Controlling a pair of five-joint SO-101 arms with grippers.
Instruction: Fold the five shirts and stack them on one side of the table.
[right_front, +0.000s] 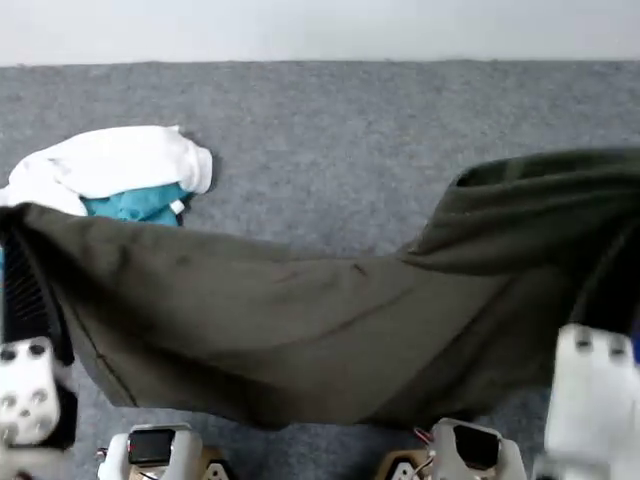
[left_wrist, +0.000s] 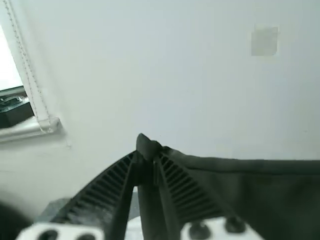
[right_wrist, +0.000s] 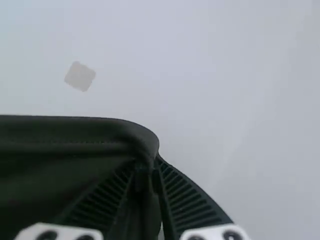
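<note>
I hold the olive shirt (right_front: 300, 330) up off the table (right_front: 330, 130), one top corner pinched in my left pincer (left_wrist: 145, 150), the other in my right pincer (right_wrist: 148, 169). It is dark and plain, pulled wide so that it spans from the table's left edge to its right edge along the near side. Its top edge sags a little in the middle and the cloth hangs down in soft creases. At the right end a folded rim gapes open. A white shirt (right_front: 110, 165) lies crumpled by the left edge, towards the far side, draped over a teal shirt (right_front: 135, 205) that peeks out from under its near side.
</note>
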